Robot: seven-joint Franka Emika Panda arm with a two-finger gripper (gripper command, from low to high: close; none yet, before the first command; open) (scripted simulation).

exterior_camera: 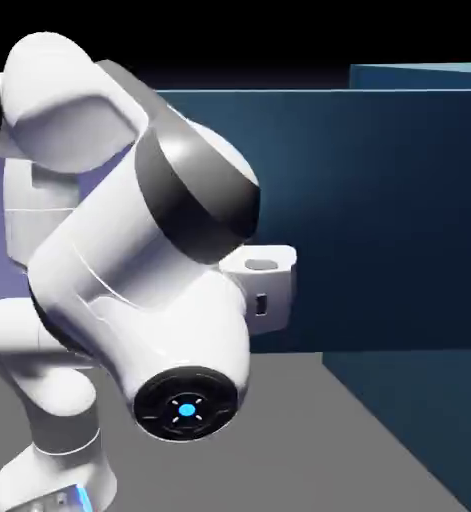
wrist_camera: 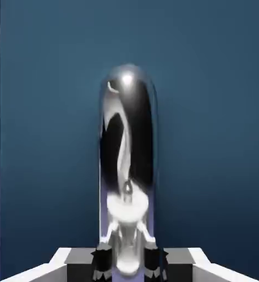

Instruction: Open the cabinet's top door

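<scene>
The pincer (wrist_camera: 126,263) is closed around the silver handle (wrist_camera: 127,137), whose lower end sits between the tips; the exterior view hides this contact behind the hand.

The cabinet (exterior_camera: 409,430), the biggest thing here, fills the exterior view's right, its body set back behind the door. The top door (exterior_camera: 399,225), a flat dark blue panel, reaches out past that body toward the exterior view's left, so I judge it already swung well open, with the step in hand a last pull or the finish of one. Any further pull should follow the hinge's arc, the wrist turning along with the panel; a straight tug would twist the grip or slide it off the smooth metal.

The white arm (exterior_camera: 109,235) is folded close in front of the panel, its elbow and wrist bulky there, so move slowly and keep the links off the door's face. The hand (exterior_camera: 269,290) is beside the panel, and it should stay square to it as the door turns.

The handle runs upright in the hand view, held near one end, which could let the bar pivot; steady pressure matters more than speed. Once the door is wide enough, spread the fingertips (wrist_camera: 102,263) fully and back straight off before turning away.
</scene>
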